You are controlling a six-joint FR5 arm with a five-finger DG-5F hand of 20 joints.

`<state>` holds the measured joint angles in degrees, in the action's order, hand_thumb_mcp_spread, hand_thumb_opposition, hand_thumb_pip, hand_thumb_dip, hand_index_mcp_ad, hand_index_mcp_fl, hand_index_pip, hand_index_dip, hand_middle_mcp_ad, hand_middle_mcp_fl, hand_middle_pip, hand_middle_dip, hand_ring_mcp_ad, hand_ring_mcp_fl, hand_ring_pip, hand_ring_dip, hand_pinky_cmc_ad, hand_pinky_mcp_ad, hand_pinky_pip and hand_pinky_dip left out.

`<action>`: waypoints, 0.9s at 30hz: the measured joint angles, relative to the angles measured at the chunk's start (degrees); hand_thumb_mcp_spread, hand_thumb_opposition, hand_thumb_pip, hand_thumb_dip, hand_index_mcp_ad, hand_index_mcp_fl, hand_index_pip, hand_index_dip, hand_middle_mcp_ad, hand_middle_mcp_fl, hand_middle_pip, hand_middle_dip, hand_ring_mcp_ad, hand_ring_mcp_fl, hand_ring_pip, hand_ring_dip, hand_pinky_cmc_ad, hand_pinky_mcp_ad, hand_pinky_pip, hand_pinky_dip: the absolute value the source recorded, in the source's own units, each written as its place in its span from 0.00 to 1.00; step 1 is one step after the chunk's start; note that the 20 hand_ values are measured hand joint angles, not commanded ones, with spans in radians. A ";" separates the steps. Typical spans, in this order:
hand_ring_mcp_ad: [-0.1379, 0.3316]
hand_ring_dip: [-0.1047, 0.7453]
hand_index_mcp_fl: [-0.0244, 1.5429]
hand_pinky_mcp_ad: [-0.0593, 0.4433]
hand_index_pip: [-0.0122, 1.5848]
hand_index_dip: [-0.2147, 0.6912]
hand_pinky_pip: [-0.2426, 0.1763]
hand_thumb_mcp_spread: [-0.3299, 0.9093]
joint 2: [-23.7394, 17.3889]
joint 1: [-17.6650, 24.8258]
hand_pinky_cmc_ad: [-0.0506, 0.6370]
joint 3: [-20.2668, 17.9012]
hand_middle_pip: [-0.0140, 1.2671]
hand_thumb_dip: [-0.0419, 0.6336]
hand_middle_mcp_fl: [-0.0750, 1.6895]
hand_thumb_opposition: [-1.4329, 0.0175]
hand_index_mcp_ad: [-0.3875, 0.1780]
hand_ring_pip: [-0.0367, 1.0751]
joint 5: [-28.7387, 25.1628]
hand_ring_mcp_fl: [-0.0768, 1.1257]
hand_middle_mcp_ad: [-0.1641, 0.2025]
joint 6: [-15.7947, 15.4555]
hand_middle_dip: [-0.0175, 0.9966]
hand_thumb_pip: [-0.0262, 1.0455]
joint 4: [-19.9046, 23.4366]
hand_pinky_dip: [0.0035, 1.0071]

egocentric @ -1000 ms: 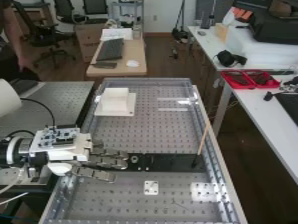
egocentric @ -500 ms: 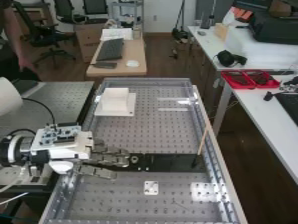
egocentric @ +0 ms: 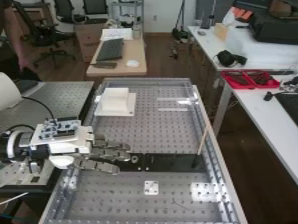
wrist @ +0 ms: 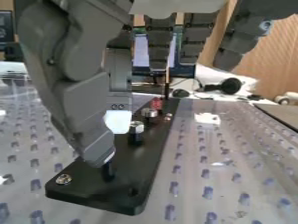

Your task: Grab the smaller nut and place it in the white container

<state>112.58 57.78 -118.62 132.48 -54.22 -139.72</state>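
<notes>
Perforated metal made the surface of the worktop [egocentric: 133, 135], and a black plate [egocentric: 170, 162] lay across it, with a thin wooden stick [egocentric: 202, 140] near its far end. On this plate, short posts stood in a row. The robot hand [egocentric: 106, 152] was over the end of the plate which was nearer to the arm. Its fingers were long and almost straight, with some spaces between them, and the thumb pointed down toward the plate, its tip very near to a dark post [wrist: 108, 171]. I could see nothing pinched by the hand, though I judged it was closed on the nut.

In the wrist view, the nearer nut [wrist: 136, 127] sat upon its post just beyond the tip of the thumb, and the farther nut [wrist: 149, 113] sat behind it along the row. The white container [egocentric: 115, 105] was well apart from both, on the far part of the worktop.

To my judgement, the step in hand was lifting the grasped nut off its post. The next move called for lifting the held nut clear and carrying it to the white container.
</notes>
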 joint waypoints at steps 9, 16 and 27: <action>0.53 0.22 0.29 0.55 0.95 0.41 0.47 0.63 -2.25 0.86 0.53 0.46 0.12 0.38 0.08 0.32 0.40 0.12 0.79 0.07 0.60 -0.13 0.20 0.57 -1.58 0.19; 0.53 0.22 0.29 0.55 0.95 0.41 0.47 0.63 -4.78 2.98 0.53 1.56 0.12 0.38 0.08 0.32 0.40 0.12 1.44 0.07 0.60 -1.24 0.20 0.57 -5.10 0.19; 0.56 0.22 0.29 0.54 0.95 0.41 0.47 0.63 -6.74 7.91 0.53 2.58 0.12 0.38 0.08 0.32 0.40 0.12 3.06 0.07 0.60 -1.94 0.20 0.57 -8.72 0.18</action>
<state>105.85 65.69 -116.05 135.54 -56.16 -148.44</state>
